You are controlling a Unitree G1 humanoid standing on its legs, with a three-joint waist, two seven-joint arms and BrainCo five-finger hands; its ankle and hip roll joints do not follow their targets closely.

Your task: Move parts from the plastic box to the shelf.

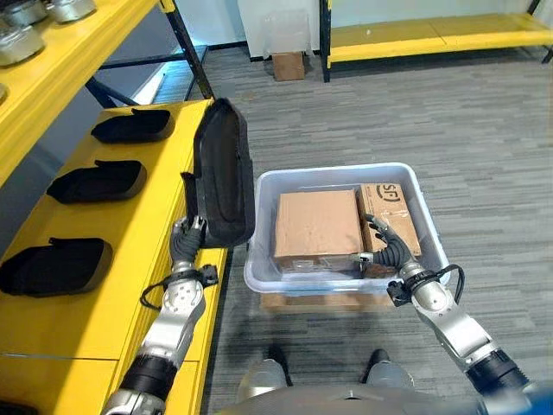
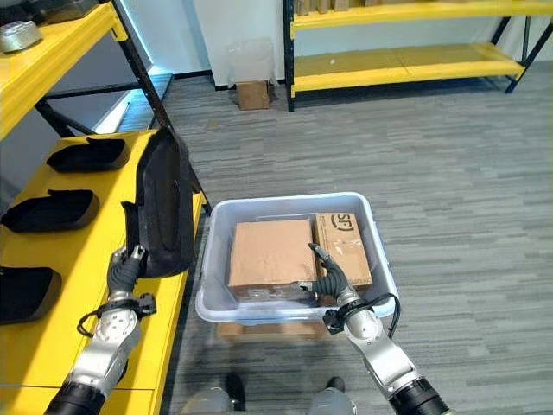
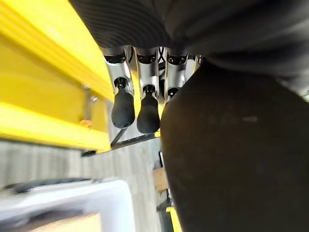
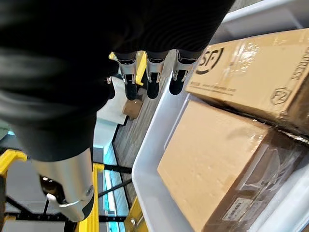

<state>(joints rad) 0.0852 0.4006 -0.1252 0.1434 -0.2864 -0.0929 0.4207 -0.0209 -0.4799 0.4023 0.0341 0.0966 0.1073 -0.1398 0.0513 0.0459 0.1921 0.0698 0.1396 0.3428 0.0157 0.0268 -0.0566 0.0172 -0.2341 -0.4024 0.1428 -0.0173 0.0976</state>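
One black part (image 1: 223,173) stands upright over the shelf (image 1: 130,285) edge, left hand (image 1: 186,238) clasping its base; slip risk. Right hand (image 1: 389,251) slack-fingered, empty, over the plastic box (image 1: 259,277).

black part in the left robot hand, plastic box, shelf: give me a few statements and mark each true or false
1. The left robot hand holds a black part upright at the edge of the yellow shelf. True.
2. The plastic box is empty. False: two cardboard boxes lie inside it.
3. Four black parts already lie on the yellow shelf. True.
4. The right robot hand grips a black part. False: it holds nothing and sits over the cardboard boxes in the plastic box.
5. The plastic box stands on the yellow shelf. False: it stands beside the shelf, over the carpeted floor.
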